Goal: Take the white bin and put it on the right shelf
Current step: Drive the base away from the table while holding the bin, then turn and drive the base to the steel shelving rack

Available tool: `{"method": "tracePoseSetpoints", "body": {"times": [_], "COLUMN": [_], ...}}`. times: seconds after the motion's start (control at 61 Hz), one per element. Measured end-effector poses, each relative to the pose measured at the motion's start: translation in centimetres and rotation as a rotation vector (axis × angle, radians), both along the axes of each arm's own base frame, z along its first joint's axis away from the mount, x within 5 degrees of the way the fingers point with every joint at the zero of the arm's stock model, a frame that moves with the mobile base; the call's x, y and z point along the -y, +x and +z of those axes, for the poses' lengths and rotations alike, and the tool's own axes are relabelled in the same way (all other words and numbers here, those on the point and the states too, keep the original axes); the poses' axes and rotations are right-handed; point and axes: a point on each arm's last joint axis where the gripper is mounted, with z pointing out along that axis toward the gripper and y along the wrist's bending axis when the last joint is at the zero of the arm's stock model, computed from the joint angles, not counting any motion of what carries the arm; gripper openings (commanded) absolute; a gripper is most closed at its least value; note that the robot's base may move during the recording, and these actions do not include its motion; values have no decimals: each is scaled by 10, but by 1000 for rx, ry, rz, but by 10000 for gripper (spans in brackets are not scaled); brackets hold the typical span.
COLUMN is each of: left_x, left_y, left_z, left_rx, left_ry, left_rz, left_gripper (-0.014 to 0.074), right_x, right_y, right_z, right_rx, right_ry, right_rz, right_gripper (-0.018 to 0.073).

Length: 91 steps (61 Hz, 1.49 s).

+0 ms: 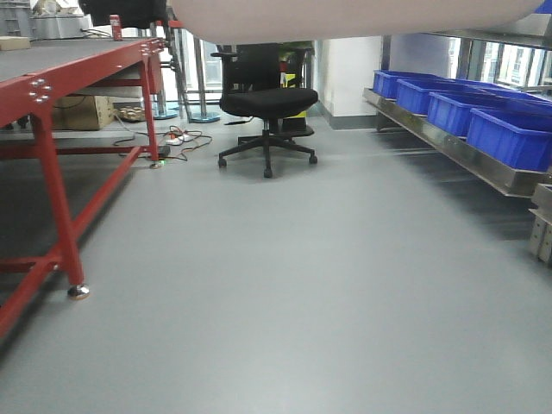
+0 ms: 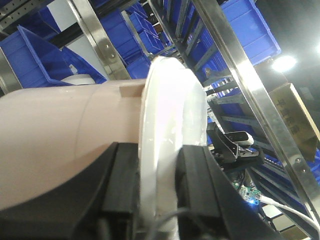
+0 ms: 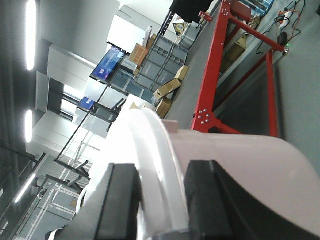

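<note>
At the lid rim: left claw (image 2: 159, 172) and right claw (image 3: 165, 197) clamp the white bin (image 2: 60, 135), held aloft.
Jaws closed hard on the glossy rim alone; bin not yet on right shelf (image 2: 247, 80). Likely trouble: rim slipping or lid popping under the tub's weight; tub clipping that shelf's rail or blue crates (image 1: 509, 134); chair (image 1: 267, 99) blocking the base.

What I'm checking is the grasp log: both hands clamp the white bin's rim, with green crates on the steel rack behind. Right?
No: the crates are blue, not green, per the left wrist view. Left hand and right hand do clamp the white bin by its rim.
</note>
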Motion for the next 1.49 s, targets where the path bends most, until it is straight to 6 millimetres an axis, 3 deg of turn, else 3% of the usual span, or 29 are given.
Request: {"method": "tracePoseSetpoints", "body": {"times": [1.493], "left_x": [0], "left_y": [0], "left_z": [0], "left_rx": [0], "left_ry": [2], "left_rz": [-2], "left_gripper": [-126], "right_x": [0], "right_y": [0], "right_z": [0], "right_rx": [-1], "right_ry": [1], "right_rz": [-4], "right_gripper": [59]}}
